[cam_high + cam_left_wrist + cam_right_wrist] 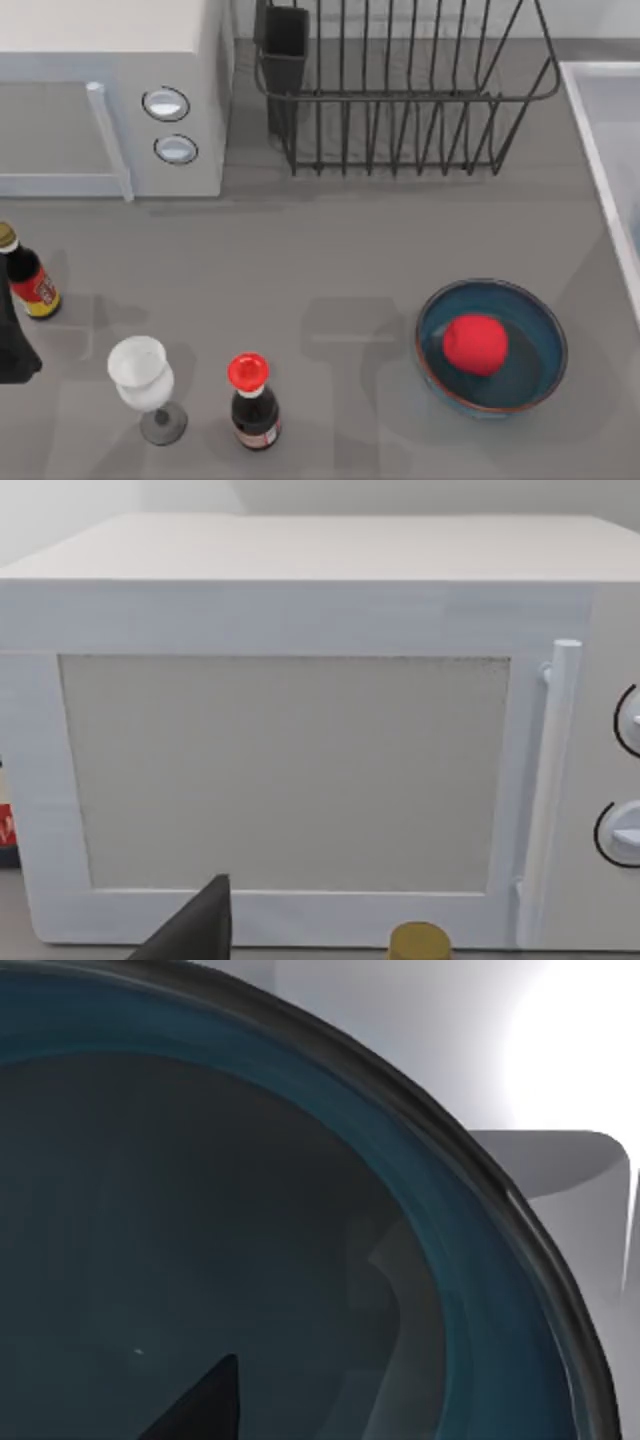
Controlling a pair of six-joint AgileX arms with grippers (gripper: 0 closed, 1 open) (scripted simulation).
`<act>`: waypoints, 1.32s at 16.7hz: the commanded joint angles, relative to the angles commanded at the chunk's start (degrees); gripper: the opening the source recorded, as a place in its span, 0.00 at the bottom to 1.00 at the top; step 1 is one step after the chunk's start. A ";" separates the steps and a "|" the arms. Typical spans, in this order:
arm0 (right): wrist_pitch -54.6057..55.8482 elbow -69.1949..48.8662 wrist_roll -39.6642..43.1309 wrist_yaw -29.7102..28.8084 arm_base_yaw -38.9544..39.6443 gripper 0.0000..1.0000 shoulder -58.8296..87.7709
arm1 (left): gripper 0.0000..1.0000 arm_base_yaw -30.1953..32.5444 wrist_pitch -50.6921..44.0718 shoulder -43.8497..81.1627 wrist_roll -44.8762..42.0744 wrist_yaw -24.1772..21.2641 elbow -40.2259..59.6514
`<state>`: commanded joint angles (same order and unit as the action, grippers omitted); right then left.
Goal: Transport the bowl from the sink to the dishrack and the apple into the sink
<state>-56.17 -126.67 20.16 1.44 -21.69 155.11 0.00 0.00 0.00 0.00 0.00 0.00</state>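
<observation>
Two bottles (252, 400) and a wineglass (143, 385) left of the bowl (530, 370)

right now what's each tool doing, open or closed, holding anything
Left tool: by the microwave; open or closed cannot be told.
Right tool: close over a teal bowl; open or closed cannot be told.

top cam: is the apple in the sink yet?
No, the apple sits inside a bowl on the table, left of the sink rim.
</observation>
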 joint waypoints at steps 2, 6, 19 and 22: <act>0.00 0.00 0.00 0.00 0.00 0.92 0.00 | 1.00 0.00 0.00 0.00 0.00 0.00 0.00; 0.00 0.00 0.00 0.00 0.00 0.62 0.00 | 1.00 0.00 0.00 0.00 0.00 0.00 0.00; 0.00 0.00 0.00 0.00 0.00 0.00 0.00 | 1.00 0.00 0.00 0.00 0.00 0.00 0.00; 0.00 0.00 0.00 0.00 0.00 0.00 0.00 | 1.00 0.00 0.00 0.00 0.00 0.00 0.00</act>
<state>-56.17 -126.67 20.16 1.44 -21.69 155.11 0.00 0.00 0.00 0.00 0.00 0.00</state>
